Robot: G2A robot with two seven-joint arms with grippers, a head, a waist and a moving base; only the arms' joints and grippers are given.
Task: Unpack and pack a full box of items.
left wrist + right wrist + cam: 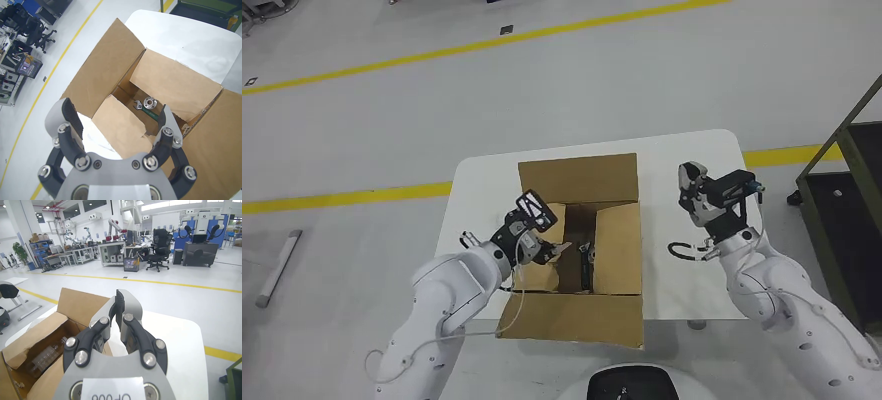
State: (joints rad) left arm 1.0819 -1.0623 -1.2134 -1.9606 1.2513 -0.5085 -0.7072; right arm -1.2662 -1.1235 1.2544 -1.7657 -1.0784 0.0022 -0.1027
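An open cardboard box [577, 180] stands on the white table [682, 160], its front and back flaps spread outward and its side flaps leaning inward. Down inside the box [170, 87] lie a wrench with a green handle [145, 110] and a round metal flange [149, 102]. A clear plastic bottle [47, 354] rests in the box [79, 302] as well. My left gripper [115, 111] hovers open over the box's left flap, empty; its spot from above is the left gripper [547, 245]. My right gripper [118, 303] is shut and empty, held above the table right of the box, also seen as the right gripper [687, 190].
A dark green shelving frame [842, 190] stands close to the table's right side. Bare table surface [179, 336] lies right of the box. Yellow floor lines [342, 197] run behind the table.
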